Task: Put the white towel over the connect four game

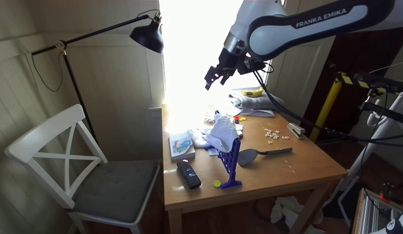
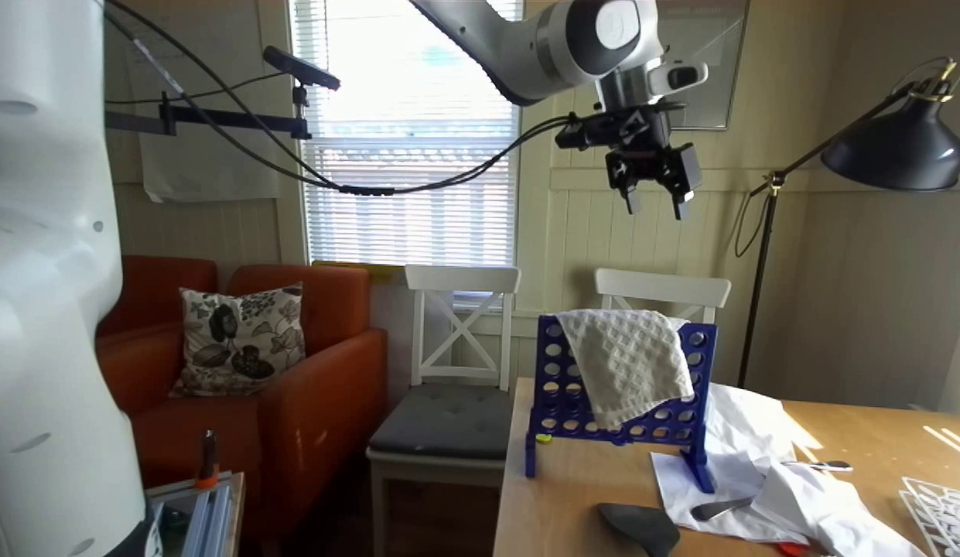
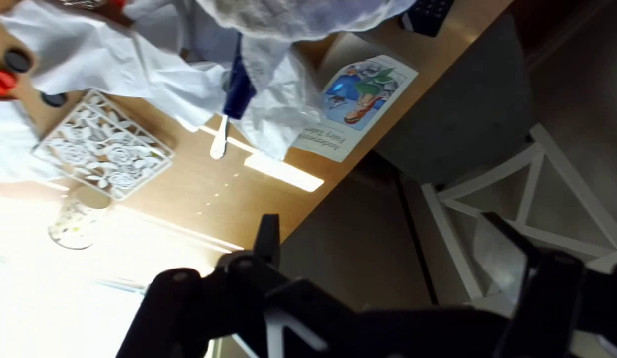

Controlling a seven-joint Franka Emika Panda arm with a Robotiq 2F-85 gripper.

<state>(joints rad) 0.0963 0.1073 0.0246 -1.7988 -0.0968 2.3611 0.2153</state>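
Note:
The white towel (image 1: 223,131) hangs draped over the top edge of the blue connect four game (image 1: 233,159). In an exterior view the towel (image 2: 630,363) covers the middle of the upright game rack (image 2: 709,360), with both ends of the rack bare. In the wrist view the towel (image 3: 308,20) shows at the top edge, with one end of the blue rack (image 3: 239,94) below it. My gripper (image 1: 215,85) is open and empty, well above the towel and apart from it. The gripper (image 2: 656,212) also shows open in an exterior view, and its spread fingers (image 3: 383,219) show in the wrist view.
On the table are a book (image 1: 182,144), a remote (image 1: 189,175), a black spatula (image 1: 248,156), small tiles (image 1: 272,134), a stapler (image 1: 296,130) and crumpled white cloth or paper (image 2: 804,495). A rolled grey towel (image 1: 253,101) bears a banana (image 1: 252,93). A black lamp (image 2: 897,147) stands nearby.

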